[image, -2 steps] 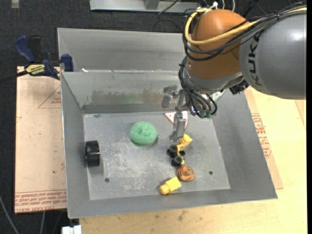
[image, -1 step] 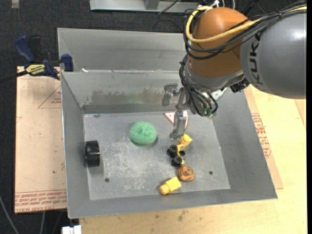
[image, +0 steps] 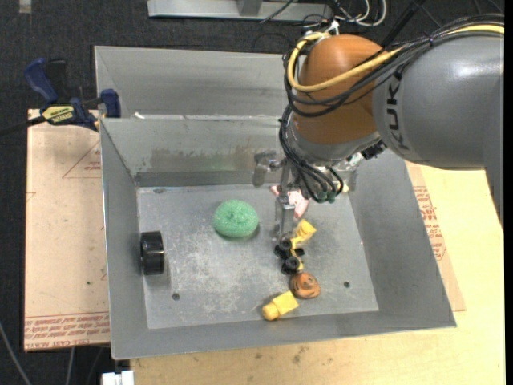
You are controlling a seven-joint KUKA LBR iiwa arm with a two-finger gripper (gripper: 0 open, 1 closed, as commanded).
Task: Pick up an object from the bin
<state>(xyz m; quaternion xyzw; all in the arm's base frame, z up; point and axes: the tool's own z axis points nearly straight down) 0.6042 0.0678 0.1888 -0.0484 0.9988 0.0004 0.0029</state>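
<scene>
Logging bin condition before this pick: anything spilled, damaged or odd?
Nothing stands out. The green scrub ball, black cylinder and small loose pieces near the gripper all lie inside the bin.

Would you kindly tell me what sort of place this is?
Probably a robotics lab: a KUKA arm reaches into a metal bin holding loose odds like a green ball and a black cap.

Robot lab: KUKA arm over metal bin.
</scene>
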